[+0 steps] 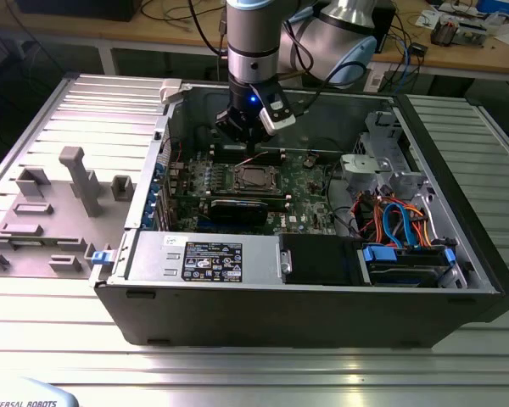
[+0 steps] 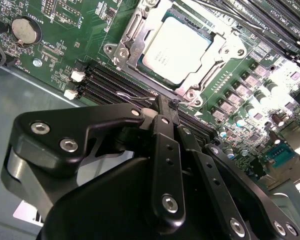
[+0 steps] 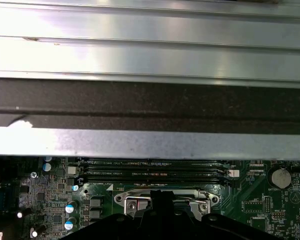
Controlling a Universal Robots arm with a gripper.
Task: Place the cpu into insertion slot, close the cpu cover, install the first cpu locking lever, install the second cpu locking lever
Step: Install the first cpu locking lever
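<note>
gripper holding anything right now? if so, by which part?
Nothing held, as far as shows. The gripper is shut, its fingertips together by a thin wire lever at the edge of the cpu cover. The cpu sits in its socket under the cover.

light: bright overhead, washing out metal rail (image 3: 150, 35)
glare: blowing out board edge (image 2: 295, 75)
focus: tool (image 2: 167, 107) blurring slightly up close

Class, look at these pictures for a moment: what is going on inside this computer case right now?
A robot arm reaches into an open computer case lying on a metal table. Its gripper has its fingers pressed together, holding nothing, with the tips right at a thin wire lever beside the socket. The cpu already sits in the insertion slot, and the cpu cover lies closed around it.
</note>
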